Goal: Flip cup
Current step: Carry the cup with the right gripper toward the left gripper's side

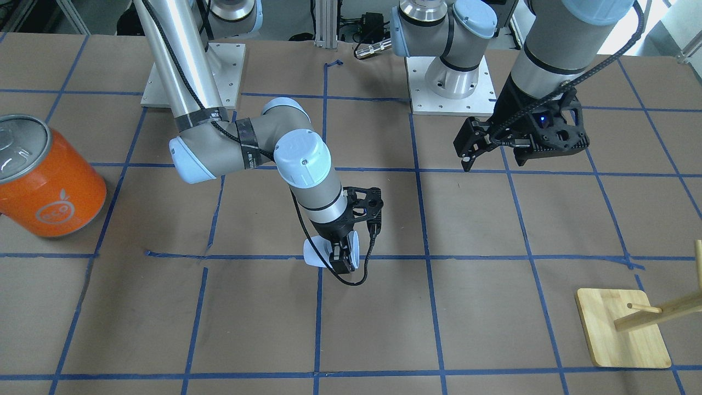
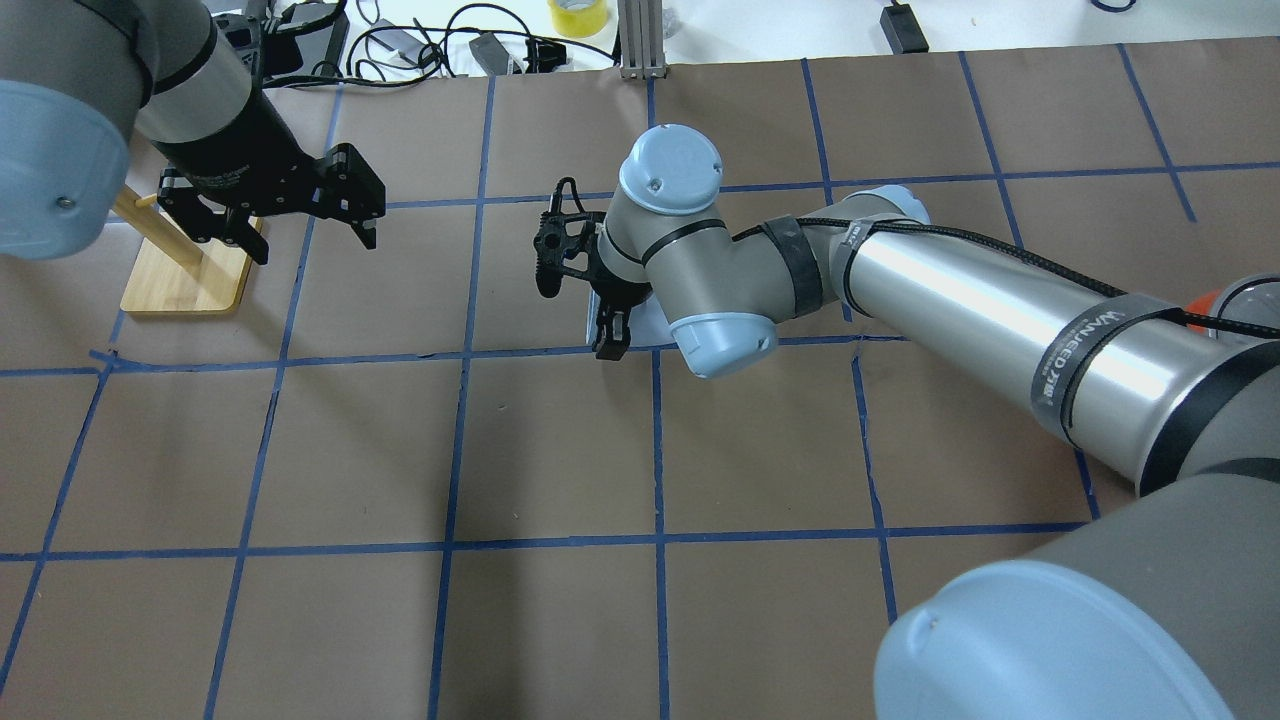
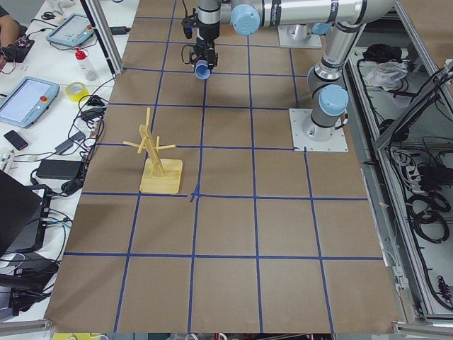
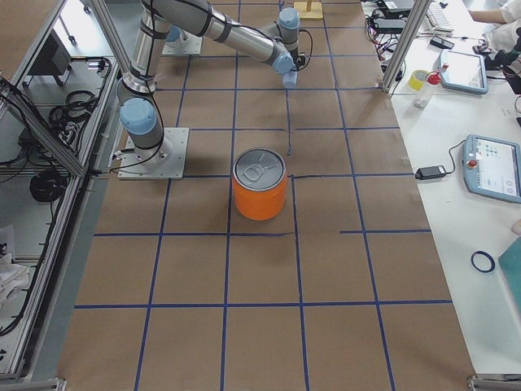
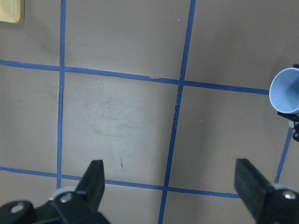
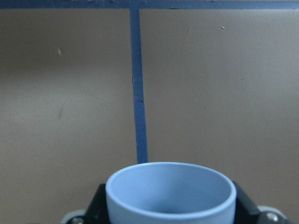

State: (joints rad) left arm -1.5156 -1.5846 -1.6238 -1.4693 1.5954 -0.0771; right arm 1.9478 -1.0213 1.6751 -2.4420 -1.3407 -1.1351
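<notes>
The pale blue cup (image 1: pixel 315 255) lies on its side between the fingers of my right gripper (image 1: pixel 341 262), which is shut on it near the table's middle. Its mouth points to my left. It shows large in the right wrist view (image 6: pixel 170 189), with a black finger (image 6: pixel 99 201) on each side, and small at the edge of the left wrist view (image 5: pixel 286 91). In the overhead view the right gripper (image 2: pixel 608 335) covers most of the cup (image 2: pixel 655 318). I cannot tell whether the cup touches the table. My left gripper (image 1: pixel 492 159) hangs open and empty, well apart from the cup; it also shows in the overhead view (image 2: pixel 305 240).
A big orange can (image 1: pixel 49 181) with a silver lid stands on my far right. A wooden peg stand (image 1: pixel 622 329) stands on my far left, close to the left gripper in the overhead view (image 2: pixel 185 275). Blue tape lines grid the brown table.
</notes>
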